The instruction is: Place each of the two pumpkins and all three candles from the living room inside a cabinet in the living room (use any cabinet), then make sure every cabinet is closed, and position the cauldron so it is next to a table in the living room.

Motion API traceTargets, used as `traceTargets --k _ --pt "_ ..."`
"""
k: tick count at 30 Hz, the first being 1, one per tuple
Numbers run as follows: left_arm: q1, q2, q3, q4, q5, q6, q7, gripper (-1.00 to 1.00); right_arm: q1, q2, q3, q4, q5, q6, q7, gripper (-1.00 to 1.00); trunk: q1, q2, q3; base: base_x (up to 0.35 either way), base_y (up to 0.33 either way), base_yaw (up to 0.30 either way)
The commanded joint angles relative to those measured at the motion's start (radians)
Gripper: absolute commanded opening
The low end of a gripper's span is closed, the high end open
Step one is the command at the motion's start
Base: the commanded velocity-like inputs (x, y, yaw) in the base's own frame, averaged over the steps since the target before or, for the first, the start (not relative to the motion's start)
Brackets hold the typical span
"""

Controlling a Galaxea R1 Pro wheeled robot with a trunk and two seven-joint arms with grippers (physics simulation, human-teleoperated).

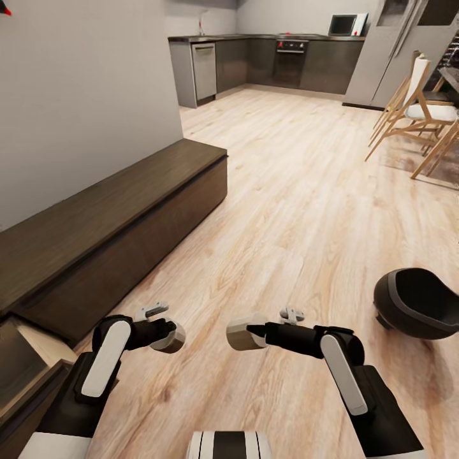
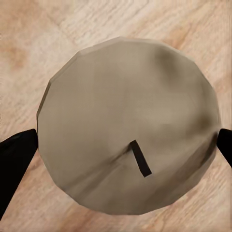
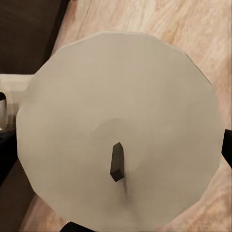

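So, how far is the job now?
Nothing looks finished. In hand: the left gripper holds one candle, the right gripper another candle. Left: the cabinet has a drawer open. Right: the cauldron stands on the floor.

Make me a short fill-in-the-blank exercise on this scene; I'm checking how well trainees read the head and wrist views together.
1. Each end effector, left and right, is shut on a ____.
2. The black cauldron sits on the wooden ____.
3. The cauldron lies on the robot's ____ side.
4. The dark-brown cabinet stands against the ____.

Missing words: candle; floor; right; wall
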Motion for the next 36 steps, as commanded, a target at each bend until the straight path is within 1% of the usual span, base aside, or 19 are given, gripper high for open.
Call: traceTargets --k 1,2,4,7,11,16,18,22,24,29,36 --pt "0.002 -0.001 -0.004 -0.001 0.013 0.002 0.011 -1.00 0.000 0.001 0.003 -0.001 0.009 0.003 -0.018 -1.00 -0.001 0.000 0.003 -0.001 0.000 0.000" --pt "0.006 -0.006 -0.007 -0.001 0.019 0.002 0.011 -1.00 0.000 0.003 0.005 -0.002 0.009 0.005 -0.034 -1.00 -0.001 0.000 0.007 0.000 0.000 0.000" --pt "0.015 -0.017 -0.012 -0.001 0.043 0.001 0.013 -1.00 0.000 0.006 0.008 -0.003 0.009 0.007 -0.064 -1.00 -0.002 0.001 0.015 0.000 0.000 0.000" --pt "0.022 -0.014 -0.011 -0.005 0.056 0.002 0.015 -1.00 0.000 0.006 0.011 -0.013 0.009 0.009 -0.078 -1.00 -0.003 0.001 0.026 0.000 0.000 0.000" --pt "0.024 -0.016 -0.014 -0.009 0.059 0.002 0.020 -1.00 0.000 0.006 0.011 -0.018 0.009 0.009 -0.082 -1.00 -0.005 0.002 0.042 -0.166 0.000 0.000" --pt "0.025 -0.016 -0.016 -0.010 0.058 0.002 0.027 -1.00 0.000 0.003 0.005 -0.024 0.009 0.010 -0.083 -1.00 -0.007 0.004 0.061 -0.324 0.000 0.000" --pt "0.025 -0.020 -0.017 -0.010 0.059 0.002 0.028 -1.00 0.000 0.002 0.004 -0.024 0.009 0.011 -0.083 -1.00 -0.008 0.004 0.069 -0.329 0.000 0.000" --pt "0.026 -0.022 -0.037 -0.010 0.058 0.001 0.029 -1.00 0.000 0.000 0.000 -0.025 0.009 0.011 -0.083 -1.00 -0.010 0.005 0.084 -0.279 -0.021 0.000" --pt "0.026 -0.022 -0.040 -0.010 0.058 0.000 0.029 -1.00 0.000 -0.001 -0.001 -0.024 0.009 0.011 -0.083 -1.00 -0.011 0.005 0.092 -0.239 -0.072 0.000" --pt "0.026 -0.023 -0.043 -0.010 0.058 -0.001 0.029 -1.00 0.000 -0.003 -0.003 -0.024 0.003 0.009 -0.082 -1.00 -0.013 0.007 0.112 -0.070 -0.028 0.000" --pt "0.026 -0.024 -0.043 -0.010 0.058 -0.001 0.029 -1.00 0.001 -0.004 -0.002 -0.014 0.010 -0.007 -0.087 -1.00 -0.016 0.008 0.139 -0.004 -0.002 0.000"
